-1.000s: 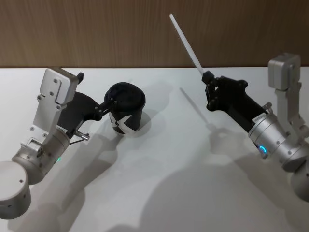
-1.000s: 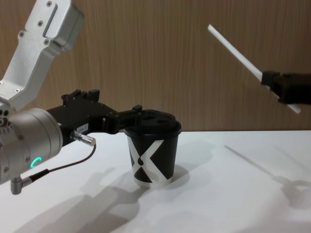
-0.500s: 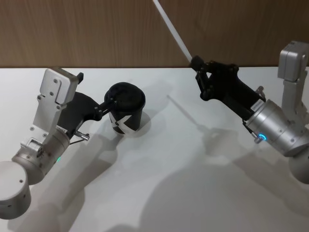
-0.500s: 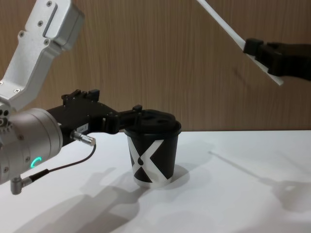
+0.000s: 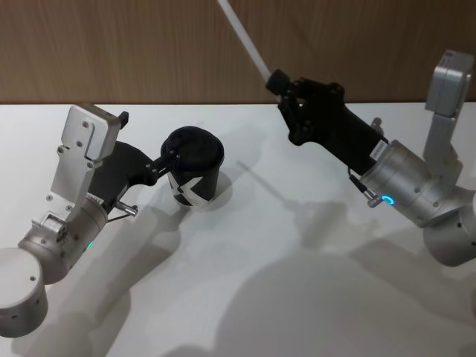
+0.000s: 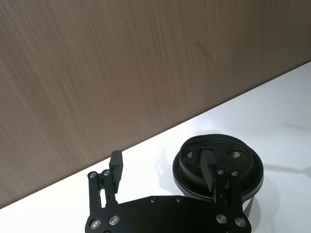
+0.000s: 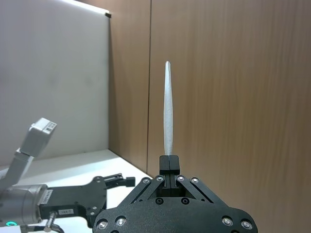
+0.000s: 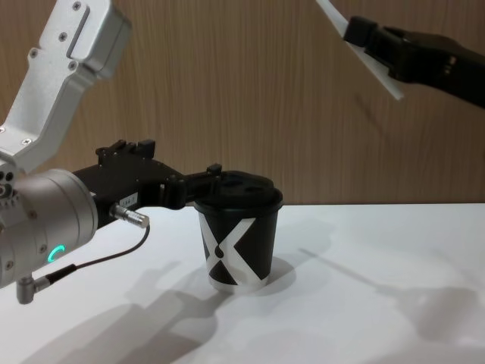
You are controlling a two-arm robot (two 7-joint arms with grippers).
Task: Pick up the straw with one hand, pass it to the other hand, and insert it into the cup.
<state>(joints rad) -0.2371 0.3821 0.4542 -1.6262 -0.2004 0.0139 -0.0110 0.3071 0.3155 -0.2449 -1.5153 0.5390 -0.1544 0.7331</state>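
I've swung the right gripper (image 5: 277,80), pinching the straw (image 5: 242,33), closer above the cup (image 5: 192,186); the left gripper (image 6: 163,162) sits spread at its lid, so insertion is next.

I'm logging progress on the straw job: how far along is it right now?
Done: the straw is off the table, clamped in the right gripper, raised high right of the cup. Handover: cannot tell. In hand: the left gripper is open, one finger over the cup's lid. Left: getting the straw into the lid.
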